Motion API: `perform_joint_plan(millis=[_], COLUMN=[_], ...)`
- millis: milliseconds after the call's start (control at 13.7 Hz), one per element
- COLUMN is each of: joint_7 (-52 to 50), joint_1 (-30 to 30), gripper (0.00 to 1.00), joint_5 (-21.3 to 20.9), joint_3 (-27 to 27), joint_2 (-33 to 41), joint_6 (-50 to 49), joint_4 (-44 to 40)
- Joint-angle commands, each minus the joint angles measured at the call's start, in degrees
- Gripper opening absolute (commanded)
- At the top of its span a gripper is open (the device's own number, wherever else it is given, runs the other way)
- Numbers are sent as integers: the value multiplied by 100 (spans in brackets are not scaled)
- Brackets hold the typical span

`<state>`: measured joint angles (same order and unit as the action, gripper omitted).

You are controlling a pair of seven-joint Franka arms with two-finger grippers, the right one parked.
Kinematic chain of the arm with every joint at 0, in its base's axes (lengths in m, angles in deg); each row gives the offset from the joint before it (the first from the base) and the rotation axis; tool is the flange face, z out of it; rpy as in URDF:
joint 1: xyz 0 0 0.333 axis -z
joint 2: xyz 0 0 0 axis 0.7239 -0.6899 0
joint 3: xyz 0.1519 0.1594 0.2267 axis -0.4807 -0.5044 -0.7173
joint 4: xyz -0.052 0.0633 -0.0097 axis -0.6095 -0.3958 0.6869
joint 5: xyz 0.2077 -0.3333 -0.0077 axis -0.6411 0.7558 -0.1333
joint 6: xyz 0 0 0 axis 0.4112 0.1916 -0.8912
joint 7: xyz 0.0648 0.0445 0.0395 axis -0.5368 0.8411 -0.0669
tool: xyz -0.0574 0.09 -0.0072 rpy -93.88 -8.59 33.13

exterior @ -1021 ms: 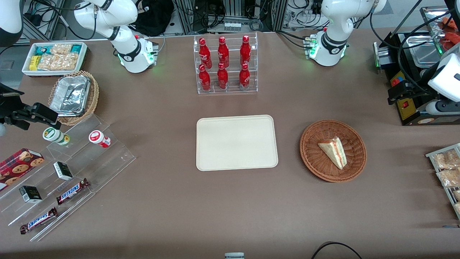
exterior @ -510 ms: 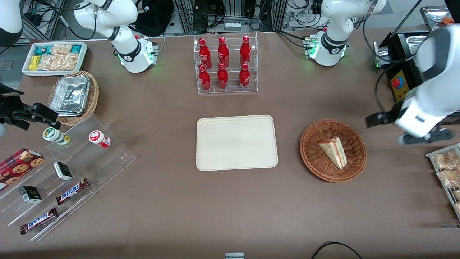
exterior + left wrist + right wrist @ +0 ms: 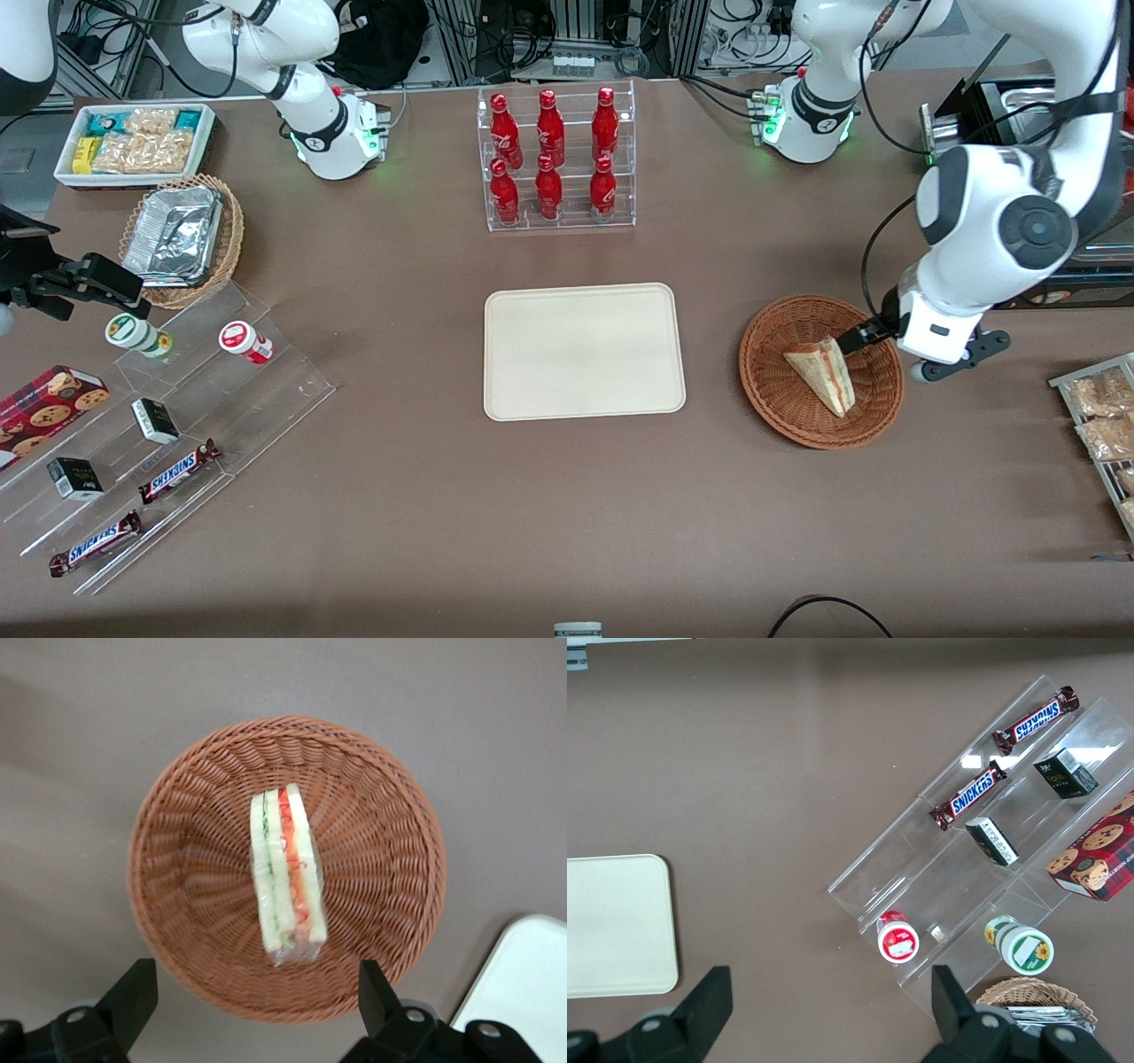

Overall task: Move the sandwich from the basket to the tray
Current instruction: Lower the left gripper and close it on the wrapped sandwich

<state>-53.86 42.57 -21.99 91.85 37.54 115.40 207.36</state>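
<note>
The sandwich (image 3: 822, 372), a pale wedge with red and green filling, lies in the round reddish-brown basket (image 3: 769, 365). The cream tray (image 3: 583, 351) lies flat beside the basket, toward the parked arm's end, with nothing on it. My gripper (image 3: 886, 341) hangs over the basket's rim on the side toward the working arm's end, above the sandwich and not touching it. In the left wrist view the sandwich (image 3: 285, 873) stands on edge in the basket (image 3: 190, 859). The gripper (image 3: 255, 992) is open, its black fingers (image 3: 133, 992) spread wide, and a tray corner (image 3: 523, 983) shows.
A clear rack of red bottles (image 3: 556, 159) stands farther from the front camera than the tray. A black machine (image 3: 1019, 133) and a rack of snack packets (image 3: 1099, 416) sit at the working arm's end. Acrylic steps with candy bars (image 3: 159, 416) and a foil-filled wicker basket (image 3: 182, 239) sit toward the parked arm's end.
The left arm has swung in from the working arm's end of the table and now hangs over the basket's rim. Sandwich, basket and tray have not moved.
</note>
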Motion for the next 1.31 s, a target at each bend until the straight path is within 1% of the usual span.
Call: perform_joint_plan(millis=[0, 146, 365, 583, 656, 729, 802, 875, 948, 1094, 1240], joint_7=[-591, -591, -582, -574, -574, -565, -556, -547, -539, -530, -530], joint_1=[-103, -103, -112, -129, -138, -138, -155, -182, -182, -191, -164], gripper=[100, 100, 100, 100, 97, 77, 46, 19, 10, 9, 9], joint_5=[-4, -4, -12, -38, -39, -39, -39, -39, -39, -47, -83], joint_3=[235, 262, 262, 262, 253, 253, 253, 253, 253, 245, 244], joint_2=[14, -162, -461, -838, -935, -971, -980, -989, -998, -972, -858], joint_6=[762, 1114, 1265, 1712, 1827, 1836, 1819, 1802, 1784, 1505, 716], joint_4=[614, 799, 800, 773, 756, 695, 633, 615, 571, 361, -77])
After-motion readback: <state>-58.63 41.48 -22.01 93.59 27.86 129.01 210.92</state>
